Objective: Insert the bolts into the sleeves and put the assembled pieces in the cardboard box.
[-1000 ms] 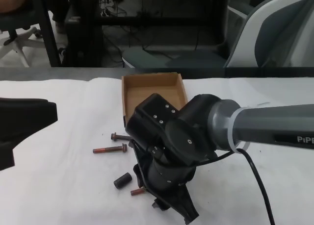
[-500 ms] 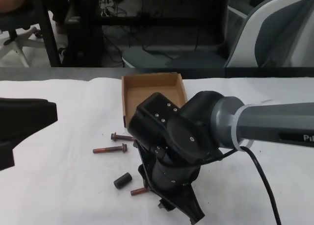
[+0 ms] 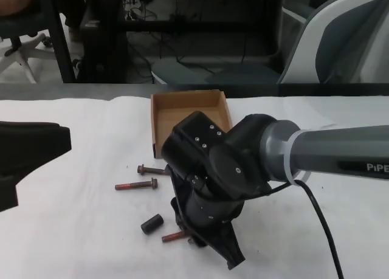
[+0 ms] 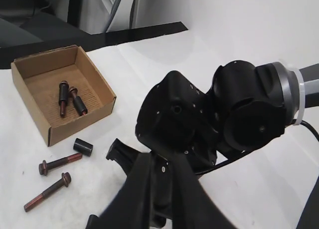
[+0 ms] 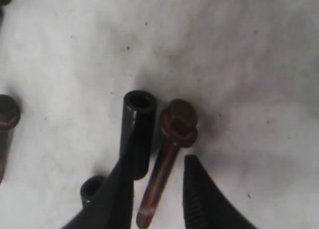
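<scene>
My right gripper (image 5: pixel 159 161) is open, low over the white cloth, with its fingers on either side of the shank of a rusty bolt (image 5: pixel 172 149). A black sleeve (image 5: pixel 137 134) lies alongside that bolt, partly under one finger. A shorter sleeve (image 5: pixel 92 189) lies nearby. From above, the right arm (image 3: pixel 231 175) covers this spot, and the bolt's tip (image 3: pixel 172 236) sticks out beside a short sleeve (image 3: pixel 152 223). Two more bolts (image 3: pixel 137 185) (image 3: pixel 149 169) lie toward the cardboard box (image 3: pixel 159 118). The box (image 4: pixel 30 131) holds two assembled pieces (image 4: pixel 70 99). My left gripper (image 4: pixel 154 189) is partly open, with nothing in it.
A white cloth (image 3: pixel 73 230) covers the bench. The left arm (image 3: pixel 27 151) hangs at the left edge of the high view. A cable (image 3: pixel 322 230) trails from the right arm. There is free cloth left of the bolts and right of the arm.
The right arm has shifted slightly, its lower end drawing a little up and left in the high view. The bolts and the sleeve have stayed in place.
</scene>
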